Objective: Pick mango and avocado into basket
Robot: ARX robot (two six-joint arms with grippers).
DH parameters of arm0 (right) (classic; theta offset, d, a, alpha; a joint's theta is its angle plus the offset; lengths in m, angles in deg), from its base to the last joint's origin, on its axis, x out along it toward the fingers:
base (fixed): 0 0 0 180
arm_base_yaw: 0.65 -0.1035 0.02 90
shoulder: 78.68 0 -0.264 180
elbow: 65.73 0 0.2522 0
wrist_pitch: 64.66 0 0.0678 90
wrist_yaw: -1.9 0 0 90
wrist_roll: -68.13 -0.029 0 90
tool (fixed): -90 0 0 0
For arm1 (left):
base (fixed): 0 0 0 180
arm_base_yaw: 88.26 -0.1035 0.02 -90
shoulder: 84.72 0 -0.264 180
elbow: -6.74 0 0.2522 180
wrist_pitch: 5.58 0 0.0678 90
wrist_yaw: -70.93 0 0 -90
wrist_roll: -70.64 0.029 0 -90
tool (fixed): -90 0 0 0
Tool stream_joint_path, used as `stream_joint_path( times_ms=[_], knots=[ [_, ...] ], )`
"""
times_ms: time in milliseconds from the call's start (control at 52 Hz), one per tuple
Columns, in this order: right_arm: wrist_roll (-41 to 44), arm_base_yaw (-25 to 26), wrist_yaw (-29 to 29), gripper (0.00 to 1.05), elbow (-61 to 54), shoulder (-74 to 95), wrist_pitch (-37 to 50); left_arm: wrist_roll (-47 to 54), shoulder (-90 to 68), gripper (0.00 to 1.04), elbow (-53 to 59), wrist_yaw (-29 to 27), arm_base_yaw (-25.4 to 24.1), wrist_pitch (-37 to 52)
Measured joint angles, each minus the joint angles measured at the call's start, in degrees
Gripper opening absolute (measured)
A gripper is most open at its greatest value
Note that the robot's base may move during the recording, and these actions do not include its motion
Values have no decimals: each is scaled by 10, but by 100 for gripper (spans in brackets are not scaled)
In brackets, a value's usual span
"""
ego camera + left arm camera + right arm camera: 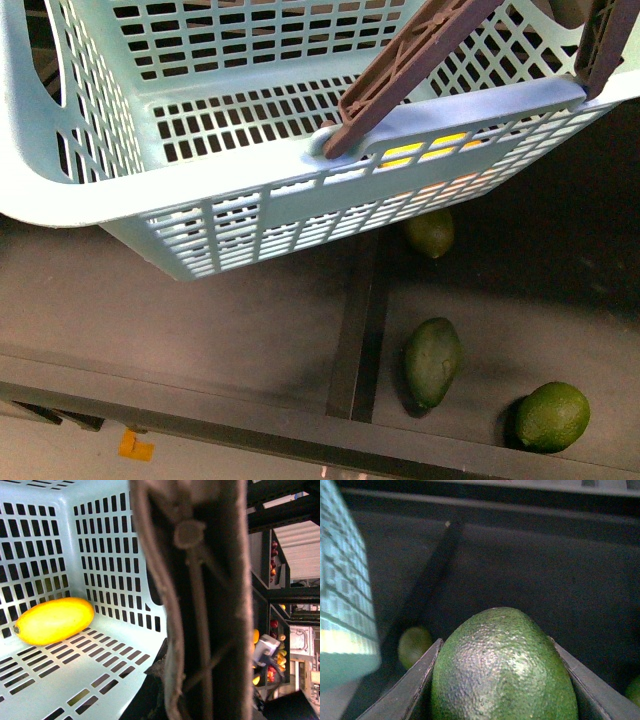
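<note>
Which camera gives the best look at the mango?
The left wrist view: the whole mango lies on the basket floor. The front view catches only yellow slivers through the basket's slots; the right wrist view, a blurred yellowish patch at most.

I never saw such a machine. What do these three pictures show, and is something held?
It is a robot with two arms, each ending in a claw. The front picture looks down from its body: a basket, and on the dark surface an avocado, a round green fruit and a smaller one. The left wrist camera sees a mango inside the basket, behind its brown handle. The right wrist camera shows the right claw seemingly gripping a pebbly green fruit.
</note>
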Motion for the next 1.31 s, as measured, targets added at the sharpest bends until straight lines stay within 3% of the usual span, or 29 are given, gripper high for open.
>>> stream_joint_path(
  times_ms=[365, 596, 635, 731, 865, 1192, 1250, 1308],
  knots=[
    [-72, -192, 73, 53, 64, -78, -26, 0, 0, 5, 0, 0, 0, 0],
    [-98, -270, 111, 53, 106, -23, -11, 0, 0, 5, 0, -1, 0, 0],
    [-101, -276, 116, 54, 111, -11, -8, 0, 0, 5, 0, 0, 0, 0],
    [-116, -285, 139, 76, 121, 19, -4, 0, 0, 5, 0, 0, 0, 0],
    [-128, -288, 160, 98, 124, 19, -5, -1, 0, 5, 0, 0, 0, 0],
    [-158, -272, 223, 96, 93, -75, -34, 0, 0, 5, 0, -4, -2, 0],
    [-128, -274, 327, 86, 50, -79, 68, 0, 0, 5, 0, -2, 0, 0],
    [-107, -262, 378, 74, -17, -97, 157, -1, 0, 5, 0, 1, 1, 0]
  ],
)
